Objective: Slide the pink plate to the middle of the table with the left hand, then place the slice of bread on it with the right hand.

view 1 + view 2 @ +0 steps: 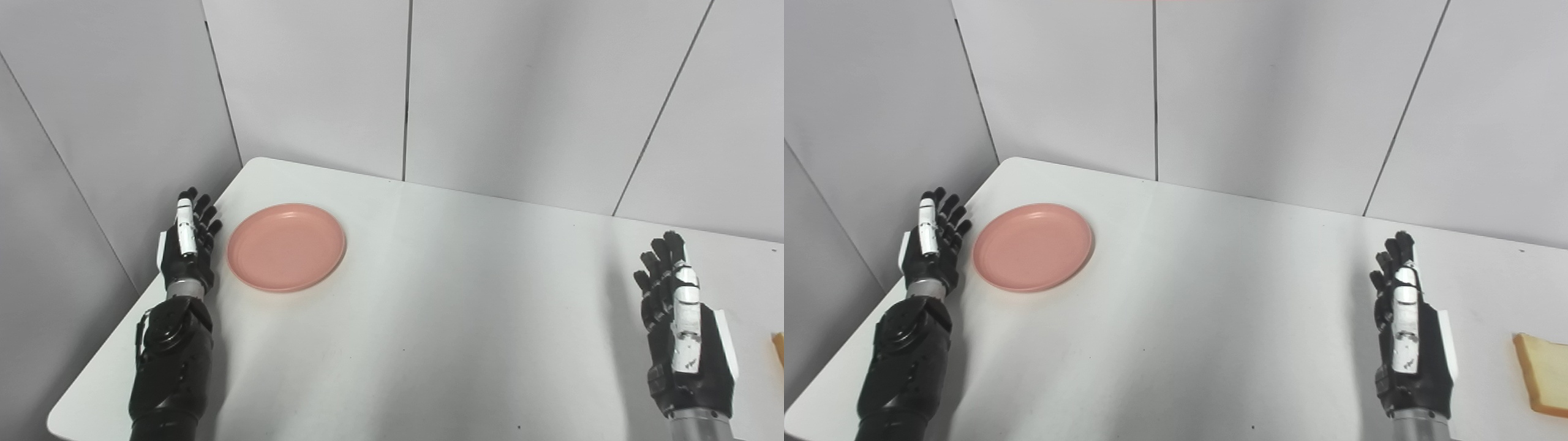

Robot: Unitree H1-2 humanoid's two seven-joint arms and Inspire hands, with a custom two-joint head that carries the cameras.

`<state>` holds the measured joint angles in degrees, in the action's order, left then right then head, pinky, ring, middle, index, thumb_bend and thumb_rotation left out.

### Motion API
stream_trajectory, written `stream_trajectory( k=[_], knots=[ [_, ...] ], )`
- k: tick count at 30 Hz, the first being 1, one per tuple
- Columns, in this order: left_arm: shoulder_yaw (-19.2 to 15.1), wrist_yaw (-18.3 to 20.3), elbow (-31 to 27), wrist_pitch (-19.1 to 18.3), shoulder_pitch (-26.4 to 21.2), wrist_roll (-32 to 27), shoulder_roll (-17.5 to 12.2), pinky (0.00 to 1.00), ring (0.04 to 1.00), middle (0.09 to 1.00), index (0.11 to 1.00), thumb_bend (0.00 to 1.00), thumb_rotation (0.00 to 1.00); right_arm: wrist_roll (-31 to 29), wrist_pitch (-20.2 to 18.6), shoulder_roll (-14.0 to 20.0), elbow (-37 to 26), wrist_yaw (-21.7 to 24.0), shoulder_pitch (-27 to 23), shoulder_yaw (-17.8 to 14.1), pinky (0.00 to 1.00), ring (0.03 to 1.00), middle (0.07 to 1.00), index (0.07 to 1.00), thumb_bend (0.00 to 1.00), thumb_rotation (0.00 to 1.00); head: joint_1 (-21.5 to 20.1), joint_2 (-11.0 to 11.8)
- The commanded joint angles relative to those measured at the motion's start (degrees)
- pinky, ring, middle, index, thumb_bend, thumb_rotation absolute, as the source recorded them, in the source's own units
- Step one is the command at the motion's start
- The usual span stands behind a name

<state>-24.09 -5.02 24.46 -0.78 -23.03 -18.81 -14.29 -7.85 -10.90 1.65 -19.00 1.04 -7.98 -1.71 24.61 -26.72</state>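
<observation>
An empty pink plate (286, 246) lies on the white table (429, 294) near its far left corner. My left hand (188, 242) stands edge-up just left of the plate, at the table's left edge, open, a small gap away from the rim. My right hand (1405, 324) hovers open over the table's right side, fingers pointing away from me. A slice of bread (1543, 373) lies flat at the far right, to the right of that hand and apart from it. In the left eye view only a sliver of the bread (778, 348) shows.
Grey wall panels (404, 86) close off the table at the back and on the left. The table's rounded near-left corner (61, 419) lies just beside my left forearm.
</observation>
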Motion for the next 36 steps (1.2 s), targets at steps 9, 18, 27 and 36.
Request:
stream_trajectory(
  k=[9, 18, 27, 36],
  knots=[
    [5.82, 3.15, 0.89, -0.03, -2.11, 1.36, 1.12, 0.93, 0.936, 0.936, 0.923, 0.41, 1.00, -0.25, 1.03, -0.19, -1.39, 0.11, -1.37, -0.08, 1.00, 1.000, 1.000, 1.000, 0.13, 1.00, -2.05, -0.83],
    [9.14, 5.65, -0.76, -2.54, -1.39, 1.66, 1.95, 0.95, 0.944, 0.943, 0.932, 0.44, 1.00, -1.21, 1.88, 0.12, -0.27, 0.84, -1.35, -0.13, 1.00, 1.000, 1.000, 1.000, 0.18, 1.00, -3.94, -1.61],
    [12.82, 7.05, -2.90, -3.48, -1.35, 2.28, 3.79, 0.93, 0.923, 0.919, 0.902, 0.45, 1.00, -0.91, 4.78, 0.09, 2.50, 1.18, -1.25, -0.13, 1.00, 1.000, 1.000, 1.000, 0.23, 1.00, -7.29, -2.29],
    [17.46, 5.18, -8.74, -9.30, -2.61, 5.05, 8.88, 0.89, 0.900, 0.899, 0.891, 0.41, 1.00, -0.24, 7.81, -0.19, 4.86, 1.15, -1.03, 0.08, 1.00, 1.000, 1.000, 1.000, 0.28, 1.00, -10.17, -3.13]
  ],
)
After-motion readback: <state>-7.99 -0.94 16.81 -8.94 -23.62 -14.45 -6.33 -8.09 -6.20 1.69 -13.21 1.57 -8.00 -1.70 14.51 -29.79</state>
